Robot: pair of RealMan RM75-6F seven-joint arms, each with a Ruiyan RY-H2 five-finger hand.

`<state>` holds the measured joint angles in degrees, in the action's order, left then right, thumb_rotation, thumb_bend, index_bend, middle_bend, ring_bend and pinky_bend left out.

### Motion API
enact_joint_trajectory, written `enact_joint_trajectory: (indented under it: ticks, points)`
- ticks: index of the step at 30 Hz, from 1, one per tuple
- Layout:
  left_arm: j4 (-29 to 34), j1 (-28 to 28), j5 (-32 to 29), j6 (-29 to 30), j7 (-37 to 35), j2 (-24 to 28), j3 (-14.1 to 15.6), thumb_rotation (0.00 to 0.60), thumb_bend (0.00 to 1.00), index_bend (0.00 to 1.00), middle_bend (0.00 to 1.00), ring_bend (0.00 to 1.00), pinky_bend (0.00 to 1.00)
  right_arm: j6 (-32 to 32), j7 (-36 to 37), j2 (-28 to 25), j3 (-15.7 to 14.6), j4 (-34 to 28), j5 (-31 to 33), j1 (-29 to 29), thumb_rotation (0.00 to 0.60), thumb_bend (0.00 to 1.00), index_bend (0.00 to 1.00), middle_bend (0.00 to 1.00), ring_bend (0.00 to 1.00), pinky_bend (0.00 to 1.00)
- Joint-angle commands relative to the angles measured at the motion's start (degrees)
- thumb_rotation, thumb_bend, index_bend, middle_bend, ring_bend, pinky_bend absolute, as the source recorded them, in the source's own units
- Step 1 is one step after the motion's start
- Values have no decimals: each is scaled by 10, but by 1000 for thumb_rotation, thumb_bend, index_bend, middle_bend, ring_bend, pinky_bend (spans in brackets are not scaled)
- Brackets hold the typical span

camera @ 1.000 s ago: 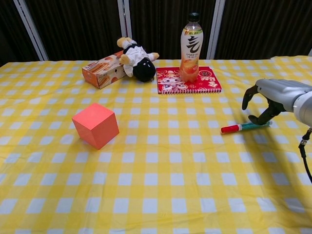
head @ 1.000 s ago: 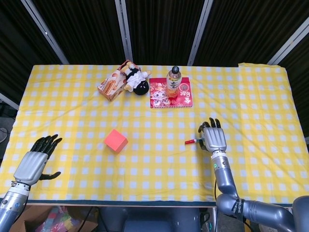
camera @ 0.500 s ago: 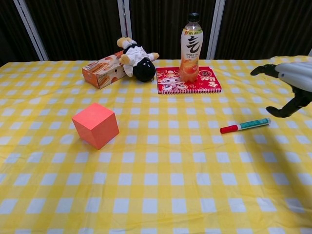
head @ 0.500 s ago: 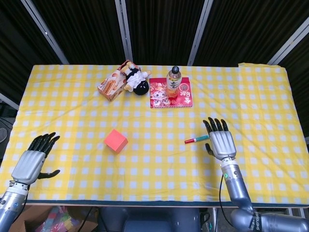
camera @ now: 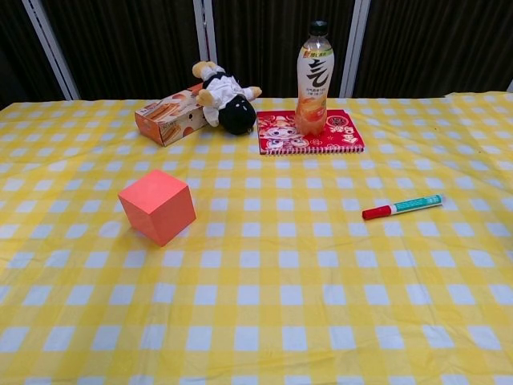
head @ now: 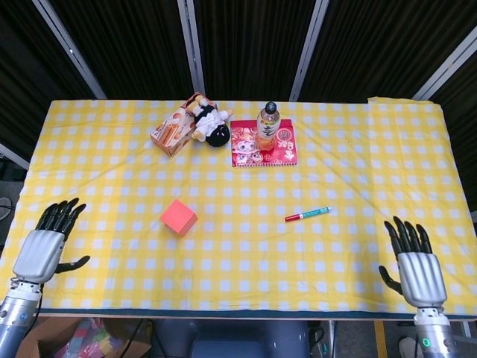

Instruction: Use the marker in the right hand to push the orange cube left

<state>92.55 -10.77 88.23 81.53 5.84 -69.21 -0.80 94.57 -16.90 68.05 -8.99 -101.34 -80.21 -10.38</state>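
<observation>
The orange cube (head: 178, 217) (camera: 157, 205) sits on the yellow checked cloth, left of centre. The marker (head: 307, 215) (camera: 401, 208), green with a red cap, lies loose on the cloth right of centre, red end pointing left. My right hand (head: 417, 264) hovers at the near right edge of the table, fingers spread, holding nothing, far from the marker. My left hand (head: 48, 244) is at the near left edge, fingers spread and empty. Neither hand shows in the chest view.
At the back stand a drink bottle (head: 268, 125) (camera: 314, 77) on a red notebook (head: 263, 142) (camera: 311, 131), a plush doll (head: 209, 123) (camera: 226, 103) and an orange carton (head: 174, 128) (camera: 167, 117). The table's near edge (head: 223, 311) runs between the hands.
My right hand let go of the marker and drew back to the near right edge, out of the chest view. The marker stays on the cloth. The left hand shifted slightly.
</observation>
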Motion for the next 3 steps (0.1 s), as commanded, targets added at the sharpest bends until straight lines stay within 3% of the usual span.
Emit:
enact_joint_trajectory:
  ticks: [1, 3]
  points:
    - [-3, 1, -5, 2, 6, -5, -4, 600, 0, 0, 0, 0, 0, 21, 30, -8, -19, 29, -25, 36, 600, 358, 0, 0, 0, 0]
    - [-4, 1, -4, 5, 9, -8, -5, 600, 0, 0, 0, 0, 0, 22, 42, -7, -15, 31, -30, 41, 600, 358, 0, 0, 0, 0]
